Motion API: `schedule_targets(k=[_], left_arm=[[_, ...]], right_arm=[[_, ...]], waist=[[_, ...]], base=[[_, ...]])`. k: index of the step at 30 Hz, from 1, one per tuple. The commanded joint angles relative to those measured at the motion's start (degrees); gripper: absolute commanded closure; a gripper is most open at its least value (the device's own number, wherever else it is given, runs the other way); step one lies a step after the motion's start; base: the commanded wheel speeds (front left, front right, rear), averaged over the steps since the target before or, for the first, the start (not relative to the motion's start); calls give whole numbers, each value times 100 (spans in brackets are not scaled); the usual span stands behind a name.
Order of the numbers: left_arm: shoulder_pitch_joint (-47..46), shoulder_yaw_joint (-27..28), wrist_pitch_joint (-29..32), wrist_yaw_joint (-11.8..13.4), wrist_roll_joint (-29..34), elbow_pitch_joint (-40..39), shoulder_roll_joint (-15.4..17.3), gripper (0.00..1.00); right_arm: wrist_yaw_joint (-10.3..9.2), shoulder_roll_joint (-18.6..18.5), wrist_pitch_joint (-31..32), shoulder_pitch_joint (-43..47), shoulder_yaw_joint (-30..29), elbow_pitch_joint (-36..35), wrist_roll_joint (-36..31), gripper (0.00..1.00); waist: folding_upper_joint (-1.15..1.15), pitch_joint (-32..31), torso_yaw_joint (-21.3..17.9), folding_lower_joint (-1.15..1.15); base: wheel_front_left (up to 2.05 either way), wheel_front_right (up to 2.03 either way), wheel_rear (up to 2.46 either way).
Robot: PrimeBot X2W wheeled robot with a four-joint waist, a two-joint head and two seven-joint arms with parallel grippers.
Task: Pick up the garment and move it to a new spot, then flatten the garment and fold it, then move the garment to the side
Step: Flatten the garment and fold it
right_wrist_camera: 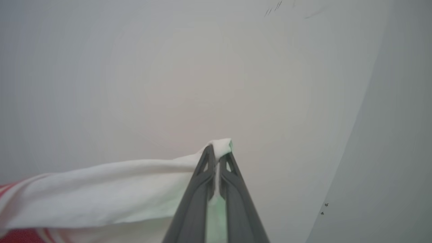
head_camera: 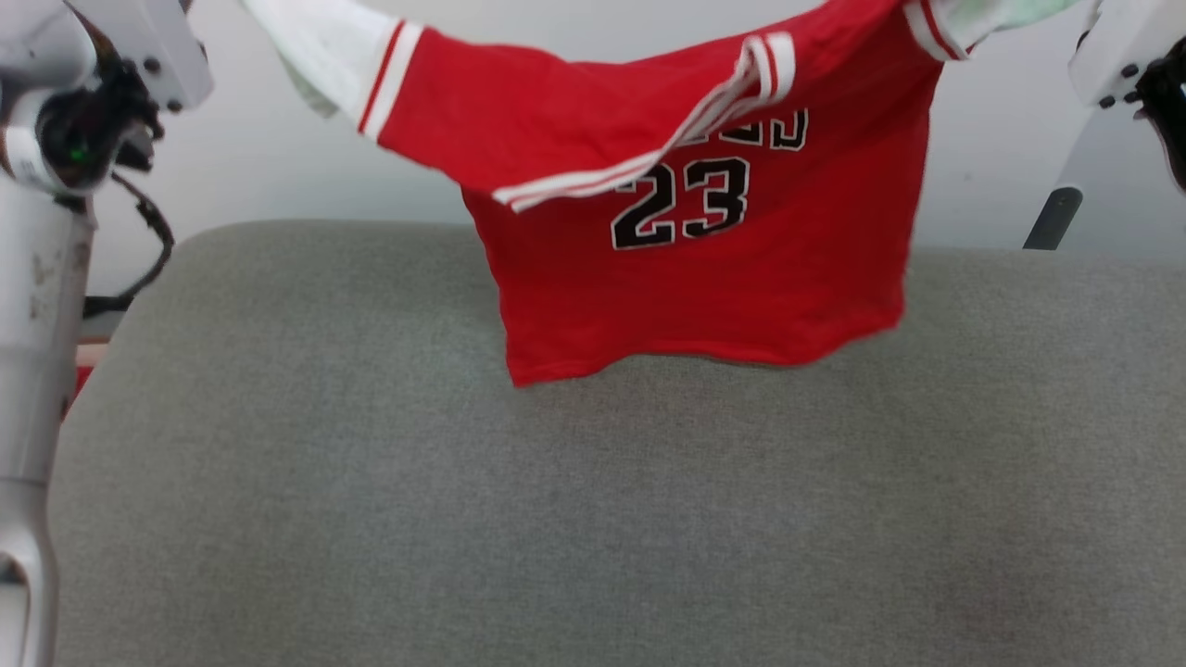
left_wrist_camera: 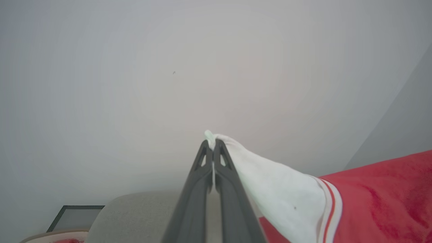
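1. Here's the garment (head_camera: 704, 278), up in the air and strung between the two arms, red body and the 23 facing the head camera, hanging over the far part of the grey cloth-covered worktop (head_camera: 463, 519)
2. The left fingers (left_wrist_camera: 197, 189) are pinched tight together with the tip of one white sleeve (left_wrist_camera: 276, 189) caught at their ends, a nub of cloth poking past the tips
3. The right fingers (right_wrist_camera: 199, 192) are just as tight, clamped on the other white sleeve (right_wrist_camera: 101, 189), cloth bunched between them
4. The line that matters: the garment's long axis runs sleeve to sleeve, left to right across the head view, sagging in the middle, with the body dropping down from it
5. From each pair of fingers the cloth leads inward toward the other arm and down; the body hangs off-centre, nearer the right arm (head_camera: 1121, 56) than the left arm (head_camera: 37, 278)
6. The bottom hem sits low at the worktop's far edge; touching or just clear, I can't tell
7. The neck trim flops forward over the lettering, so nothing is flat yet
8. My read: this is the carry to the new spot, with flattening and folding yet to come. To lay it down, both arms should lower together, span taut, hem first, or the slacker left side may crumple
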Motion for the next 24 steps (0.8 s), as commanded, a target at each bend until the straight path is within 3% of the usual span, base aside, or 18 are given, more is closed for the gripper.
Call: schedule_targets(k=[1,7,13,21,24], left_arm=[[-123,12,-103,-38,41,101,-24,100],[-436,-7,-336,-116,73,403,-98,100],[-928,23,-791,-132,159,582,-142,100],[-1862,344,-2063,36,179,777,-383,100],[-2258,473,-2547,-5,123,887,-530,100]], right_arm=[[0,-35,-114,-136,78,142,38,100],[0,-119,-481,-499,301,548,107,100],[0,-260,-1001,-1070,418,806,-73,100],[0,-298,-2213,-2197,239,1202,-1166,100],[0,-235,-2424,-2614,110,1152,-1756,100]], waist=[[0,29,14,0],[0,243,49,0],[0,928,76,0],[0,2156,103,0],[0,2574,146,0]], base=[[0,0,0],[0,0,0],[0,0,0],[0,0,0],[0,0,0]])
